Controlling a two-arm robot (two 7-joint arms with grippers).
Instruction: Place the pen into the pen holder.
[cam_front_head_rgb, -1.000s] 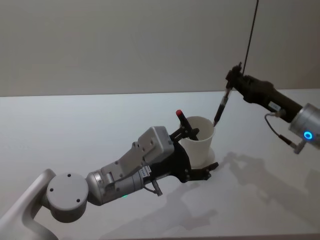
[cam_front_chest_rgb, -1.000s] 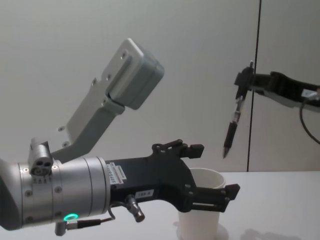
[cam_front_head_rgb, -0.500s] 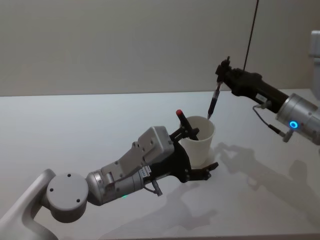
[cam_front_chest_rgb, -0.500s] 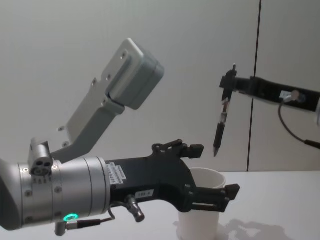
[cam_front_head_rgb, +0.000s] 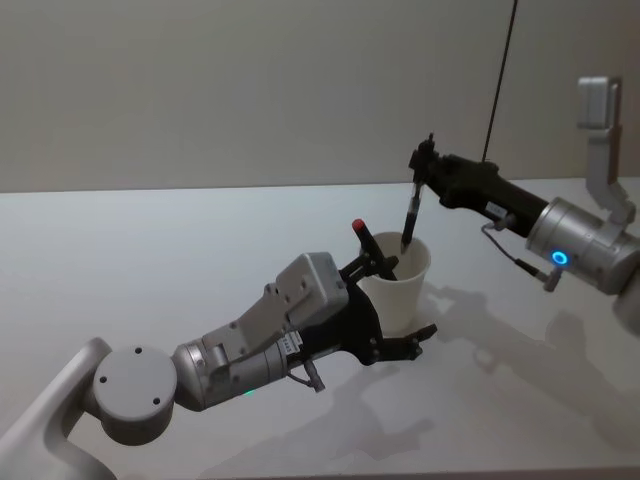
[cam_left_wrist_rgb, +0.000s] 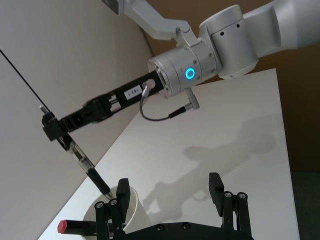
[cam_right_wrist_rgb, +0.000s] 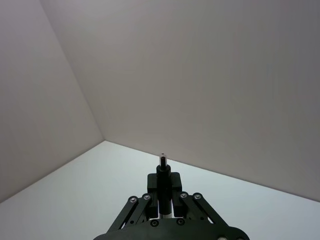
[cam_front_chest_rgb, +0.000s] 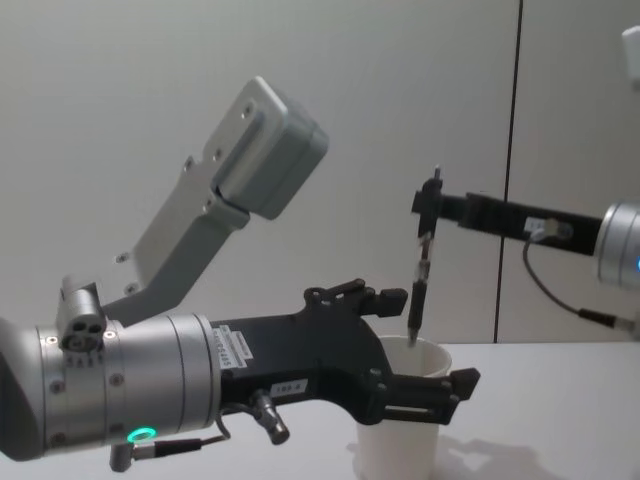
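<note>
The pen holder (cam_front_head_rgb: 402, 290) is a white paper cup standing upright on the table; it also shows at the cup (cam_front_chest_rgb: 400, 440) and the cup (cam_left_wrist_rgb: 135, 216). My left gripper (cam_front_head_rgb: 395, 305) is open on the near side of the cup, one finger by its rim and one in front near its base. My right gripper (cam_front_head_rgb: 422, 163) is shut on the top end of a black pen (cam_front_head_rgb: 410, 215). The pen (cam_front_chest_rgb: 420, 280) hangs almost upright with its tip right at the cup's rim. A second pen with a red end (cam_front_head_rgb: 358, 226) leans inside the cup.
The white table (cam_front_head_rgb: 150, 250) stretches wide to the left and front of the cup. A plain wall stands behind it, with a thin dark vertical line (cam_front_head_rgb: 500, 70) at the right. The right arm's body (cam_front_head_rgb: 585, 250) reaches in from the right.
My right arm has carried the pen leftward and down, from beside the cup to over its mouth. The left gripper and cup have stayed put.
</note>
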